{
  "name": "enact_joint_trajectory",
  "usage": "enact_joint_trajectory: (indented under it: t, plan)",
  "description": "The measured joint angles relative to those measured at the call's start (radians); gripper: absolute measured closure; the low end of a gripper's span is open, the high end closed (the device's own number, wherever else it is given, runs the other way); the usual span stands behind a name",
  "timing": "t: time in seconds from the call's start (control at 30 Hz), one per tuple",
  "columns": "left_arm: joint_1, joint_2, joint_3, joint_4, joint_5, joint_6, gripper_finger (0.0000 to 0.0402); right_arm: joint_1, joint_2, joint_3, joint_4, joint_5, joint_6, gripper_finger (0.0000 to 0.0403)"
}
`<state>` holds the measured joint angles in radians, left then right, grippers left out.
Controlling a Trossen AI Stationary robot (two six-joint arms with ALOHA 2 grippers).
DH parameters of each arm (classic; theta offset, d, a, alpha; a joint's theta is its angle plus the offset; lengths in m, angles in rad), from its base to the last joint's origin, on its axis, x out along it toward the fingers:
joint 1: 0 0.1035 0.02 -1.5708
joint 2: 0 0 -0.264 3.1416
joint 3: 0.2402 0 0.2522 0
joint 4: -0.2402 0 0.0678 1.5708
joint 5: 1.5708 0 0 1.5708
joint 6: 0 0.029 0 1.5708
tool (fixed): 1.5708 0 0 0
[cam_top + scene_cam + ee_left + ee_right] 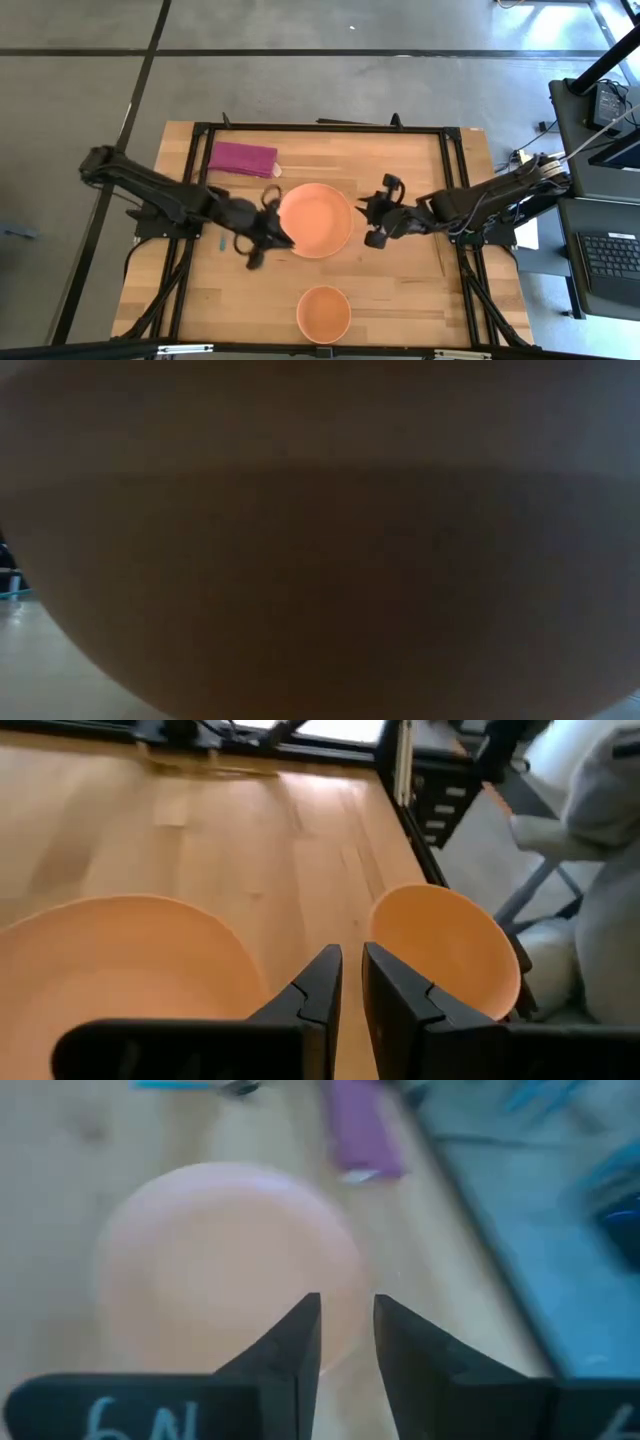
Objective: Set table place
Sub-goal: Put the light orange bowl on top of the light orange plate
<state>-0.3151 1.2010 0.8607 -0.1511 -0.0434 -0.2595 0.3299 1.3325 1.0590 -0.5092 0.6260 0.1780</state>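
Observation:
An orange plate (315, 220) lies flat in the middle of the light-wood table (400, 290). An orange bowl (323, 312) stands upright near the table's near edge and fills the low view (320, 560). A purple napkin (242, 158) lies at the far left. My left gripper (280, 240) is above the plate's near-left rim, with only a thin gap between its fingers (351, 982). My right gripper (372, 228) is just right of the plate with its fingers narrowly open and empty (347, 1330), pointing at the plate's rim (335, 1350). My left gripper is over the plate's near-left rim (225, 945), which shows beside its fingers and not between them. I cannot tell how high it is or whether a finger touches the rim.
A small blue thing (220, 243) lies on the table under my left arm. Black rail frames run along the table's edges (320, 127). Bare wood shows at the table's near left and right of the bowl.

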Motion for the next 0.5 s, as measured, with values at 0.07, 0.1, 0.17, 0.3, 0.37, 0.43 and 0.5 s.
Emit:
enact_joint_trajectory:
  t: [0.07,0.1,0.17,0.3,0.37,0.43,0.5]
  plan:
    - [-0.038,0.068,0.044,0.008,-0.031,-0.019,0.0362,0.0,-0.007,-0.01,-0.001,-0.126,0.001,0.0306]
    - [-0.054,0.1,0.064,0.005,-0.044,-0.031,0.0362,0.0,-0.008,-0.014,0.003,-0.194,0.0,0.0306]
    - [-0.081,0.16,0.109,0.0,-0.057,-0.057,0.0362,0.001,-0.007,-0.022,0.012,-0.298,-0.003,0.0306]
    - [-0.118,0.257,0.185,0.005,-0.079,-0.135,0.0363,0.001,-0.007,-0.058,0.056,-0.385,0.001,0.0306]
    - [-0.13,0.304,0.21,0.003,-0.099,-0.189,0.0363,0.001,-0.007,-0.072,0.059,-0.426,0.011,0.0306]
    - [-0.137,0.343,0.229,0.003,-0.102,-0.263,0.0363,0.002,-0.007,-0.09,0.066,-0.481,0.047,0.0306]
    - [-0.14,0.379,0.238,0.005,-0.099,-0.328,0.0363,0.01,-0.007,-0.115,0.071,-0.522,0.083,0.0306]
